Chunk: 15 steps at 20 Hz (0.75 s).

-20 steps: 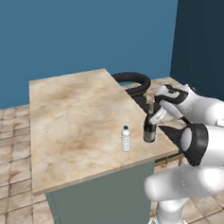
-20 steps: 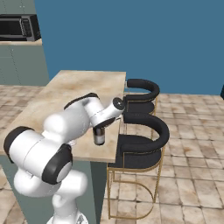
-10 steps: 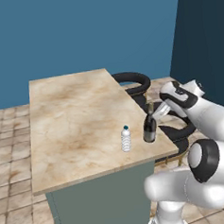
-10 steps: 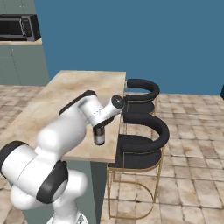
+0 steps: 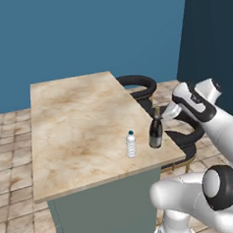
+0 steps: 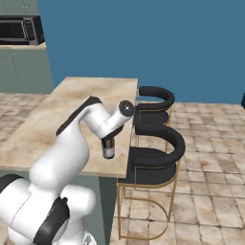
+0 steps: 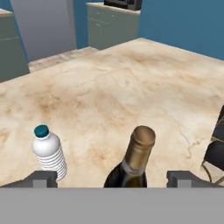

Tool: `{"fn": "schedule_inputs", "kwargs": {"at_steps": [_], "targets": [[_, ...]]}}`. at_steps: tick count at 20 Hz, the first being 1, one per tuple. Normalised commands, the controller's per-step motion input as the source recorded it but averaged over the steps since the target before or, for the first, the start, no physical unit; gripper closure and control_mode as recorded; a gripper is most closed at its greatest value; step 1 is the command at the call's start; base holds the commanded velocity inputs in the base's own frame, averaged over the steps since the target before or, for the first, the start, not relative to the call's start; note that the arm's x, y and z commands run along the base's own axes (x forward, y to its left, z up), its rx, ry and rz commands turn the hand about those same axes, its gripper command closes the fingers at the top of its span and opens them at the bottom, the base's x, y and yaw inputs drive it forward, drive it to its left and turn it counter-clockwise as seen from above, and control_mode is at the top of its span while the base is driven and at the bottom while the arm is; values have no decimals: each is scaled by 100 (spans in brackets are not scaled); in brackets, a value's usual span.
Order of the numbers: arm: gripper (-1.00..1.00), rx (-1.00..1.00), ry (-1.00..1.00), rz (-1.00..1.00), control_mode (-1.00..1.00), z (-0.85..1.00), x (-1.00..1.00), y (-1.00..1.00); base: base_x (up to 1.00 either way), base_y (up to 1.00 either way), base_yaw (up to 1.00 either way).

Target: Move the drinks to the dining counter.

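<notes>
1. The white arm rises beside the near right corner of the surface, bends at a dark elbow joint, and reaches in from the stool side so that the hand comes level with the top of the wine bottle.
2. The claw stands wide open, one dark fingertip on either side of the bottle's tan neck, touching neither side and holding nothing.
3. In the left base view the hand sits just to the right of the bottle's neck, close to it.
4. The wine bottle stands upright on the marble top near its front right edge.
5. The water bottle, with its teal cap, stands upright just beside the wine bottle, further in from the edge, the two apart and not touching.
6. Two black round stools stand along that side of the surface, the arm's wrist reaching over the nearer one.
</notes>
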Motion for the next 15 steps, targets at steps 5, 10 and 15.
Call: {"fn": "schedule_inputs", "kwargs": {"at_steps": [5, 10, 15], "targets": [[-100, -3, -7, 0, -100, 47, -9, 0, 0, 0, 0], [-100, -3, -7, 0, -100, 47, -4, 0, 0, 0, 0], [-100, -3, -6, 0, -100, 46, -4, 0, 0, 0, 0]]}}
